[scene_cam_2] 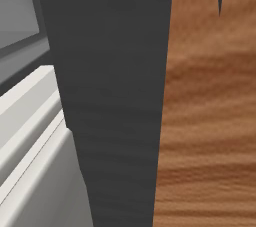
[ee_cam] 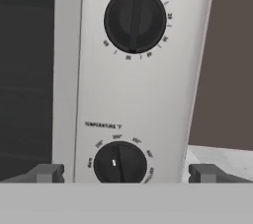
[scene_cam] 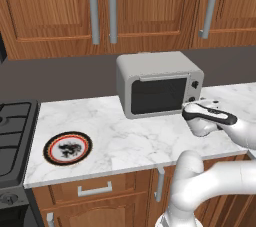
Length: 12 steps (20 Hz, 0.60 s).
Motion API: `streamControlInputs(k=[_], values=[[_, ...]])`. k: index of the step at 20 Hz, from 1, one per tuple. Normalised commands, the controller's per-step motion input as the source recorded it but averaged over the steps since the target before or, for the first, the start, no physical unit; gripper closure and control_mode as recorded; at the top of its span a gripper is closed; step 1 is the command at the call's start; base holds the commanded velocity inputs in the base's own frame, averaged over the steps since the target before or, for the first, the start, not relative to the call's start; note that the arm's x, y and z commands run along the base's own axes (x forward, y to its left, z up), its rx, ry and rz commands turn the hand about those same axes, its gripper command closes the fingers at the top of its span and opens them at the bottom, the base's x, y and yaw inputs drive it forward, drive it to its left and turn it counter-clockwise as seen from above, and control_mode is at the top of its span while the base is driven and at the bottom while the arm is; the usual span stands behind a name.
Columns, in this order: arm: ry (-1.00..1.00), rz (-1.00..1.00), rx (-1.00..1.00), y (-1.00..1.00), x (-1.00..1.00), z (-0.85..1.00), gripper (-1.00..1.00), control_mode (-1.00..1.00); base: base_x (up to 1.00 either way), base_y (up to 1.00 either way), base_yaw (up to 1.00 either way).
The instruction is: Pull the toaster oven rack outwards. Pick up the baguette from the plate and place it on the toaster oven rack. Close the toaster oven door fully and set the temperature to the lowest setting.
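Observation:
The toaster oven [scene_cam: 159, 83] stands at the back of the marble counter with its door [scene_cam: 157, 95] shut flat against the front. The dark glass [ee_cam: 24, 70] hides the rack and whatever is inside. To the left, the plate [scene_cam: 67, 147] lies bare, and the baguette is out of view. My gripper [scene_cam: 190, 106] hovers just in front of the oven's right panel. In the hand view my gripper [ee_cam: 127, 173] is open. Its fingertips [ee_cam: 47, 172] straddle the lower temperature knob [ee_cam: 120, 163] without touching it. The upper knob [ee_cam: 134, 19] sits above.
A black stove [scene_cam: 15, 131] borders the counter [scene_cam: 130, 136] on the left. Wooden wall cabinets [scene_cam: 130, 6] with long grey handles hang above the oven. In the right base view a dark panel [scene_cam_2: 115, 101] and a wood surface [scene_cam_2: 210, 121] sit very close to the camera.

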Motion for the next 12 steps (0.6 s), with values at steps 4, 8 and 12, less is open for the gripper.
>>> streamControlInputs(k=[4,8,12], values=[[0.00,-0.01,0.00,0.01,0.02,0.00,-1.00,-1.00,0.00,0.00,0.00],[0.00,-0.02,0.00,0.16,0.00,0.00,-1.00,-1.00,0.00,0.00,0.00],[0.00,-0.03,0.00,0.12,0.00,0.00,-1.00,-1.00,0.00,0.00,0.00]])
